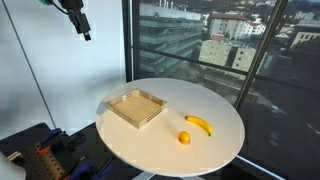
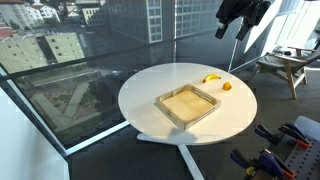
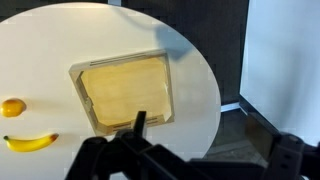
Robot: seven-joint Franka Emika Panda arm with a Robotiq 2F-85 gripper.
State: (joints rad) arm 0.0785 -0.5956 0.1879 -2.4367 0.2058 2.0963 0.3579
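Observation:
My gripper (image 1: 82, 27) hangs high above the round white table (image 1: 215, 110), well clear of everything, and holds nothing; it also shows in the other exterior view (image 2: 236, 22). In the wrist view its fingers (image 3: 212, 150) stand apart, open, at the bottom of the picture. Below it lie a shallow wooden tray (image 1: 135, 107) (image 2: 187, 105) (image 3: 125, 92), empty, a yellow banana (image 1: 199, 124) (image 2: 211, 78) (image 3: 30, 142) and an orange (image 1: 184, 138) (image 2: 227, 86) (image 3: 12, 107). The fruit lie side by side on the table, apart from the tray.
Floor-to-ceiling windows (image 1: 215, 45) stand just behind the table. Clamps and tools lie on a work surface beside the table. A wooden armchair (image 2: 285, 65) stands near the window.

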